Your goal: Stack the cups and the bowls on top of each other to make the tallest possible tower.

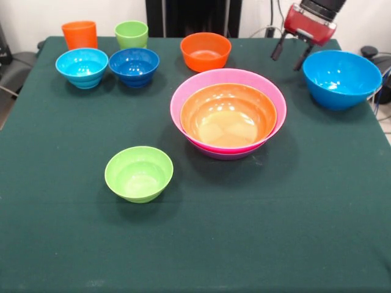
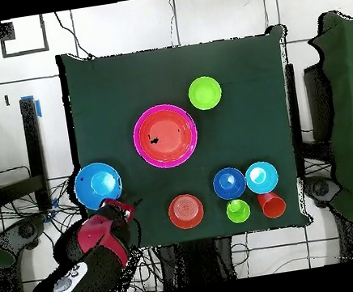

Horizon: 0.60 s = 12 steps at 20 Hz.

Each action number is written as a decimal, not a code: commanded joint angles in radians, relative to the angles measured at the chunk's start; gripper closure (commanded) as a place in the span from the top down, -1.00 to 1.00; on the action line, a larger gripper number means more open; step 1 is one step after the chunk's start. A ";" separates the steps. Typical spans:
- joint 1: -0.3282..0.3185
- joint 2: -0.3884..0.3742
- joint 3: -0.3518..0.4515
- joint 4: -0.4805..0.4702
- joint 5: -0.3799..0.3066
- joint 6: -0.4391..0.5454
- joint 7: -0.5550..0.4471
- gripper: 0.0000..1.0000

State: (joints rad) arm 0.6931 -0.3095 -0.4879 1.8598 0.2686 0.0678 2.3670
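Observation:
The tower stands mid-table: a wide orange bowl nested in a pink bowl, with a purple rim under it; it also shows in the overhead view. The big blue bowl sits alone at the right. My gripper hangs open and empty just behind the blue bowl's left rim. An orange cup and a lime-green cup stand upright at the back left. The small light-blue, dark-blue, orange and lime-green bowls sit singly.
The dark green table carries everything. The two cups and three small bowls cluster along the far edge by the robot. The lime-green bowl sits apart, in front and left of the tower. Cables lie off the table's right edge.

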 commanded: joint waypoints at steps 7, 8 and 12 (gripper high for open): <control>-0.412 -0.032 0.577 -0.179 -0.114 0.085 -0.115 1.00; -0.442 -0.023 0.613 -0.192 -0.130 0.094 -0.131 1.00; -0.457 0.008 0.646 -0.278 -0.164 0.153 -0.141 1.00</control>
State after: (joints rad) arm 0.2732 -0.3658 -0.1235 1.7575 0.1672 0.1364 2.3670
